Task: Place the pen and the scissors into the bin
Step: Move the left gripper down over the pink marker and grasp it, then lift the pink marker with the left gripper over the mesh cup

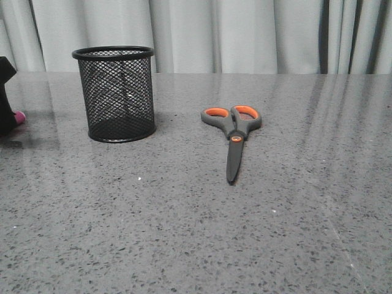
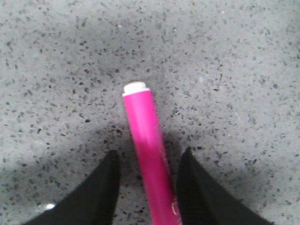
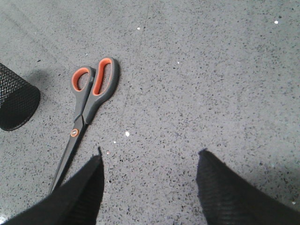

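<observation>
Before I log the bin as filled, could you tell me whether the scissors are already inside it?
No, the scissors lie flat on the table to the right of the upright bin, clear of it.

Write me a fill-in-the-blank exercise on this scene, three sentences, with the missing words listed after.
1. The pen lies between the fingers of the ____ gripper.
2. The scissors lie flat on the table, blades ____.
3. In the front view the bin stands upright to the ____ of the scissors.

Missing words: left; closed; left
</observation>
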You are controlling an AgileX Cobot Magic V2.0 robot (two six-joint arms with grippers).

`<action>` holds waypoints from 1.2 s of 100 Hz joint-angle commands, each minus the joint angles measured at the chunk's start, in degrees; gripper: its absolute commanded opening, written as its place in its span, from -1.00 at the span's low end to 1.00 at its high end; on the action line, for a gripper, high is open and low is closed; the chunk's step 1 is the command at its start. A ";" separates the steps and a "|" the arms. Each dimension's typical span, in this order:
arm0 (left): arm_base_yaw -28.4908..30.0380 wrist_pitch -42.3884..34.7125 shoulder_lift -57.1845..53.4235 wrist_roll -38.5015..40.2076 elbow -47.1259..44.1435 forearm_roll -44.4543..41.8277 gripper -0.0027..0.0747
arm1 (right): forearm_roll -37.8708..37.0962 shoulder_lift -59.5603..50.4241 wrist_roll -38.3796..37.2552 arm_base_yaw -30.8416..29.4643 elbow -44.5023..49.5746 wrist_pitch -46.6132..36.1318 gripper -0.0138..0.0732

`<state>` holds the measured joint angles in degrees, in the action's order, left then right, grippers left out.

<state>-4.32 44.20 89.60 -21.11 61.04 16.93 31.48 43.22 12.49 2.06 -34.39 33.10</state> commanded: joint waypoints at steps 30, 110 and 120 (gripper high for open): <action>-0.19 0.08 -3.93 0.05 1.18 0.64 -0.99 | 0.50 0.27 0.62 -0.40 -2.12 -3.47 0.22; -25.92 -40.24 -16.09 -1.91 1.18 2.58 -0.99 | 0.53 0.27 0.62 -0.40 -2.12 -3.77 0.22; -27.62 -44.20 -13.30 -1.91 1.18 2.58 -0.99 | 0.53 0.27 0.62 -0.40 -2.12 -3.77 0.22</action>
<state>-30.36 8.12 75.68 -23.16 60.71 18.87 31.48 43.22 12.59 2.06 -34.39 32.65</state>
